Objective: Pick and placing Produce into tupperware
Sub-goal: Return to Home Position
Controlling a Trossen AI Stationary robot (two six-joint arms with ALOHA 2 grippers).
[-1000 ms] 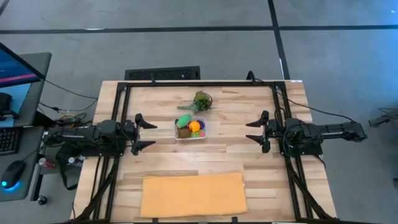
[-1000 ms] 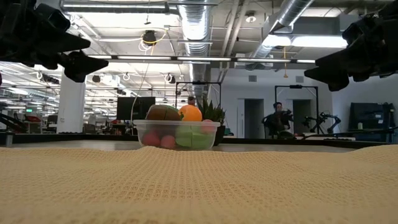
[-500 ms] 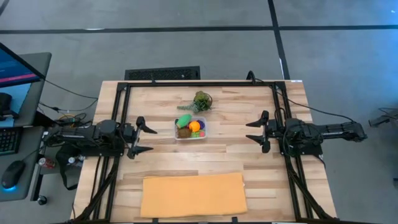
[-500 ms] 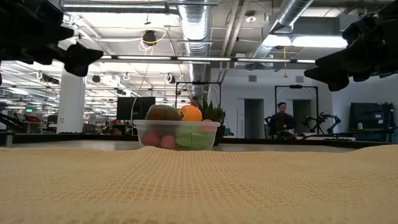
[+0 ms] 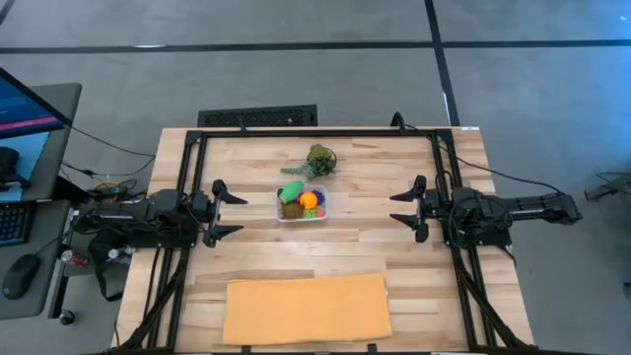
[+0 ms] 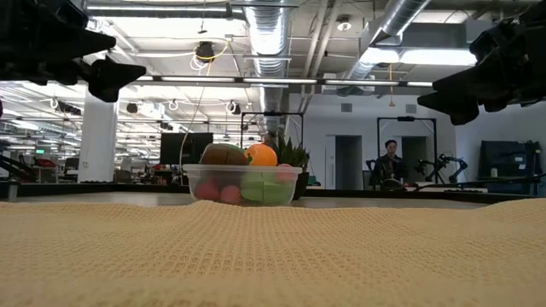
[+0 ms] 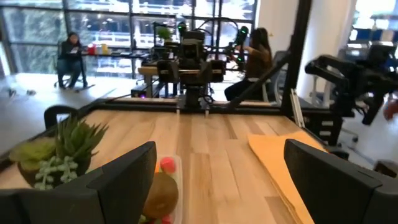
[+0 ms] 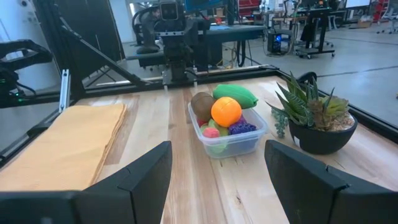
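**Status.** All the produce [image 5: 302, 201] I can find sits heaped in the clear tub [image 5: 280, 215] at the middle of the table [image 5: 375, 247]. An orange piece [image 8: 226, 111], a green one [image 8: 236, 95], a brown one [image 8: 201, 104] and purple grapes [image 8: 241, 128] ride on top. I see no loose piece on the bare wood.

**Grippers.** The left gripper [image 5: 229, 213] hangs above the table at 9 o'clock from the tub, well apart from it, fingers spread and holding nothing. The right gripper [image 5: 402, 208] mirrors it at 3 o'clock, also released and empty.

**Change noted.** Over the last second the left gripper has wavered slightly and come back close to where it was. The right gripper has not moved. The tub and its contents have stayed put.

**Surroundings.** A potted plant [image 5: 318, 161] stands at 12 o'clock just beyond the tub. A tan cloth [image 5: 306, 309] lies at 6 o'clock, well apart.

**Judgement.** I take the filling as finished and the arms as near their rest pose. The small left-side motion looks like final settling. Nothing is at risk, since neither arm is near the tub.
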